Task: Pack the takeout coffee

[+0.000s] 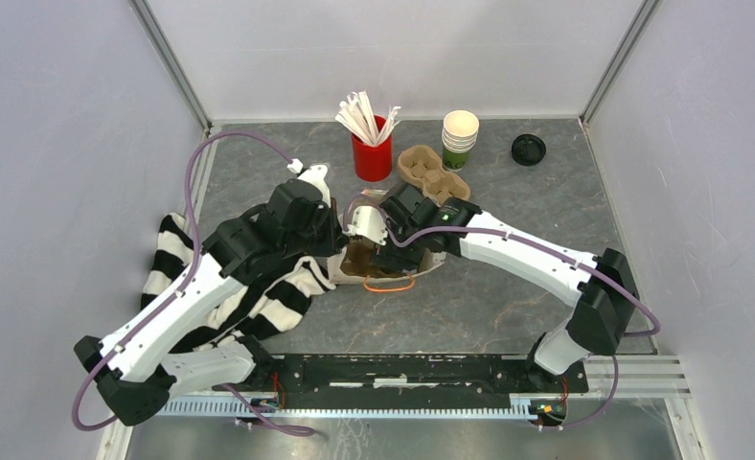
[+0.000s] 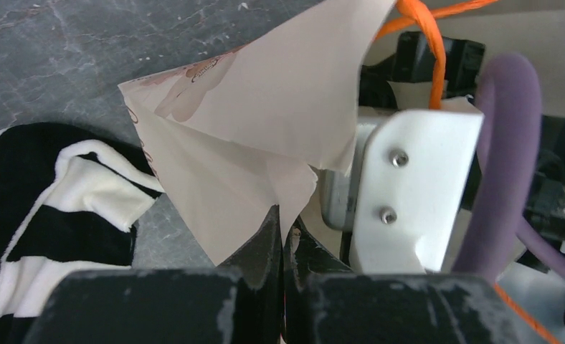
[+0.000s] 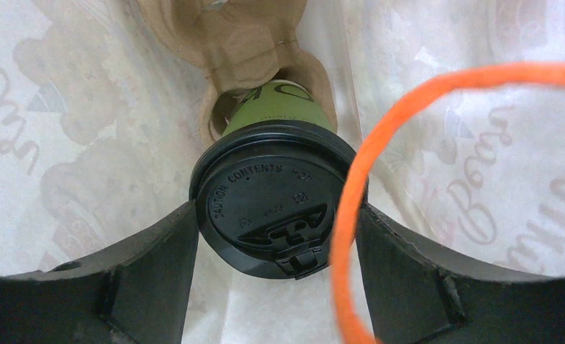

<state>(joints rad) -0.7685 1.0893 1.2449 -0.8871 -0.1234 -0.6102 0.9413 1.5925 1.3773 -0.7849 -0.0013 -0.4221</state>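
The takeout coffee (image 3: 265, 193), a green cup with a black lid, sits in a brown cardboard carrier (image 3: 244, 43) inside a cream printed paper bag (image 3: 64, 107). My right gripper (image 3: 276, 215) reaches into the bag, its fingers pressed on both sides of the lid. The bag's orange handle (image 3: 380, 143) loops across the right finger. My left gripper (image 2: 285, 229) is shut on the bag's paper edge (image 2: 265, 122), holding it up. From the top view both grippers meet at the bag (image 1: 354, 261) in the middle of the table, and the cup is hidden.
A black-and-white striped cloth (image 1: 259, 297) lies under the left arm. At the back stand a red cup of white sticks (image 1: 373, 153), an empty cardboard carrier (image 1: 431, 171), a stack of green cups (image 1: 459, 139) and a lone black lid (image 1: 528, 149).
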